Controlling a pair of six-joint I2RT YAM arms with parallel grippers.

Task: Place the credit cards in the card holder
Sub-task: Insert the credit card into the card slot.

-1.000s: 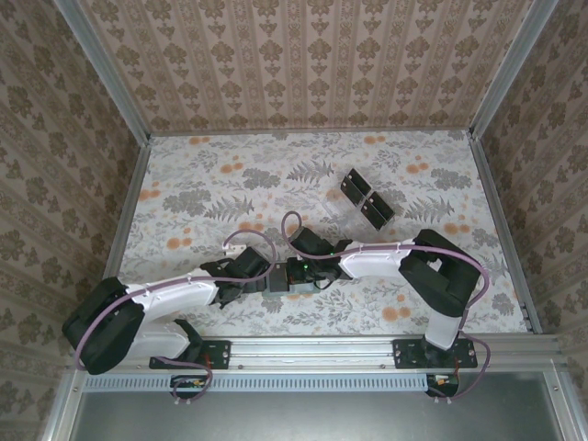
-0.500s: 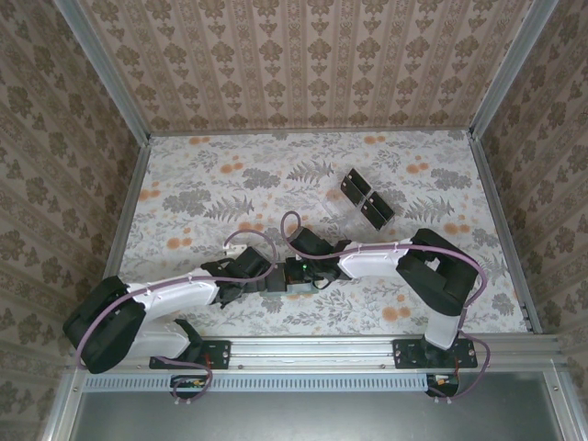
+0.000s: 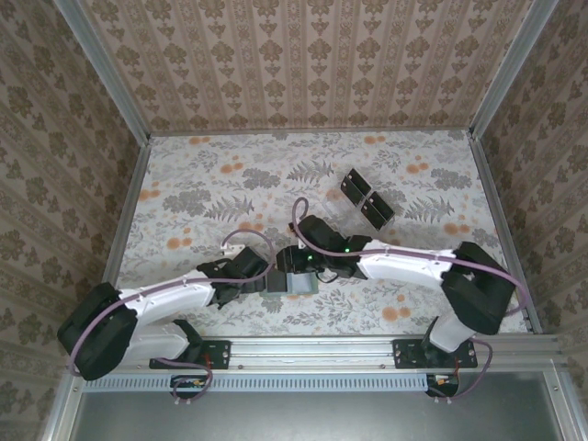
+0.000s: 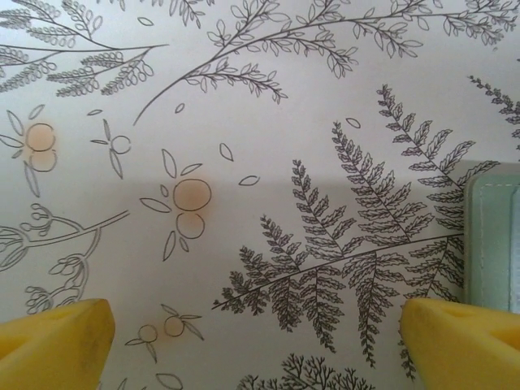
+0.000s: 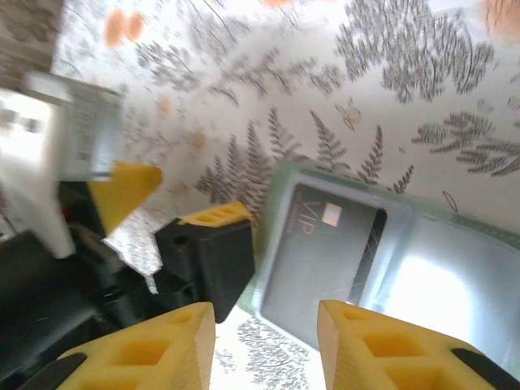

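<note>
- The table (image 3: 202, 184) in front of you is covered with a floral cloth, and everything sits on its middle and right part.
- Look toward the far right of the cloth for the clear tray (image 3: 367, 199). It holds the credit cards (image 3: 355, 187), standing as two dark groups inside it, well apart from both arms.
- The card holder (image 5: 455, 276) lies open and flat on the cloth near the front edge, between the two wrists, pale inner faces up.
- On its left inner face you will find one black card (image 5: 325, 252) with a chip and "VIP" printed on it. You cannot tell whether it is tucked into a slot or only lies on top.
- Your right arm (image 3: 413, 266) reaches from its base leftward across the front of the table, wrist over the card holder.
- Your left arm (image 3: 165, 299) stretches low and rightward, ending just beside the holder's left edge.
- The right gripper (image 5: 266, 317) hangs above the black card, fingers partly spread with nothing between them.
- The left gripper (image 4: 256, 325) is spread wide over bare cloth and grips nothing; the holder's edge shows just beyond its right finger.
</note>
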